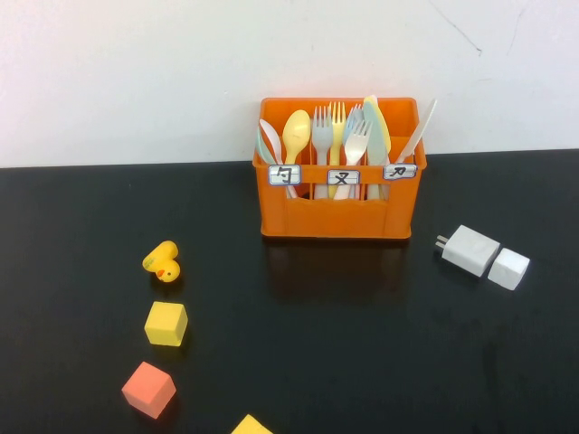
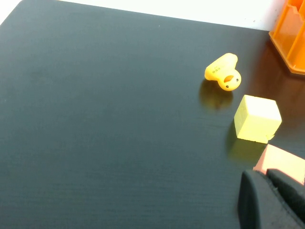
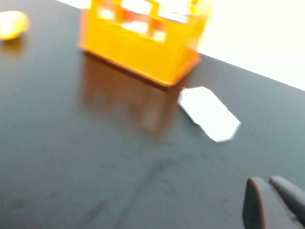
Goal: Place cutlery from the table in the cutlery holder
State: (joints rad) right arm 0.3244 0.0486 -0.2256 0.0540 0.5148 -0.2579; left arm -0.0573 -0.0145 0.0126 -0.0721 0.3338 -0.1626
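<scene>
My high view shows neither arm; only the wrist views catch the left gripper [image 2: 274, 200] near the cubes and the right gripper [image 3: 274, 205] near the charger [image 1: 470, 250]. Both are shut and empty. The cutlery holder [image 1: 339, 212] stands far centre on the table [image 1: 362, 362], cutlery [image 1: 356, 145] upright in three compartments. I count one duck [image 1: 163, 262], two yellow cubes [image 1: 166, 323] and one salmon cube [image 1: 148, 389].
</scene>
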